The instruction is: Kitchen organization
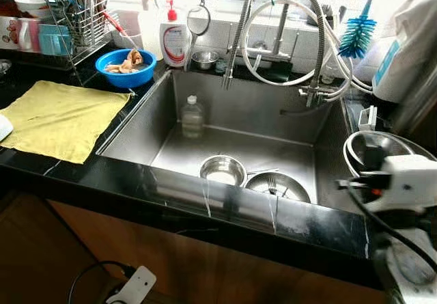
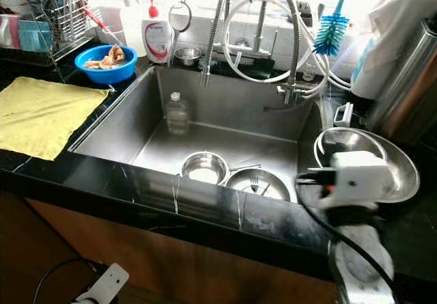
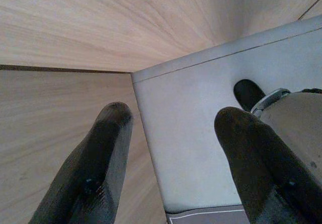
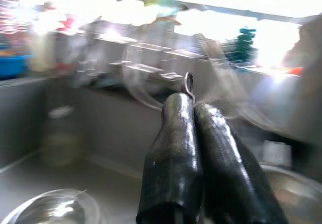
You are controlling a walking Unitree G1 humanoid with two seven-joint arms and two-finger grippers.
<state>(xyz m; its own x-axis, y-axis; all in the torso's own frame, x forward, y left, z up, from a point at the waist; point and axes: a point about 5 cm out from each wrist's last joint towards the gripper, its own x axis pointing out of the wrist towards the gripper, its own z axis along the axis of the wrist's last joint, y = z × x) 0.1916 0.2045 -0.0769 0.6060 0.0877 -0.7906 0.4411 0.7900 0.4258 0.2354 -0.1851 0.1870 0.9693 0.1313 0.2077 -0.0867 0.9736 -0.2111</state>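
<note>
I look down from the robot's head into a steel sink (image 1: pixel 136 133) set in a black countertop (image 1: pixel 225 212). In the basin a clear plastic bottle (image 1: pixel 192 117) stands upright near the back wall, and at the front a small steel bowl (image 1: pixel 222 169) sits just beside a second steel bowl (image 1: pixel 278 185) with a fork (image 1: pixel 272 184) in it. A coiled spring faucet (image 1: pixel 237 34) and loops of white hose (image 1: pixel 334 41) hang over the back of the basin, crowding the space above it.

On the left counter lies a yellow cloth (image 1: pixel 58 118); behind it are a blue bowl (image 1: pixel 125 67) of food scraps, a wire utensil rack (image 1: pixel 75 14) and a white soap bottle (image 1: pixel 175 39) whose red label I cannot read. A blue bottle brush (image 1: pixel 358 31) stands at the right, and a wide steel bowl (image 2: pixel 399 164) rests on the right counter.

My right gripper (image 4: pixel 193 108) has its fingers pressed together, with a small metal ring showing at their tips; the view is blurred. My left gripper (image 3: pixel 173 116) is spread wide, empty, over a pale grey floor beside wooden cabinet panels.
</note>
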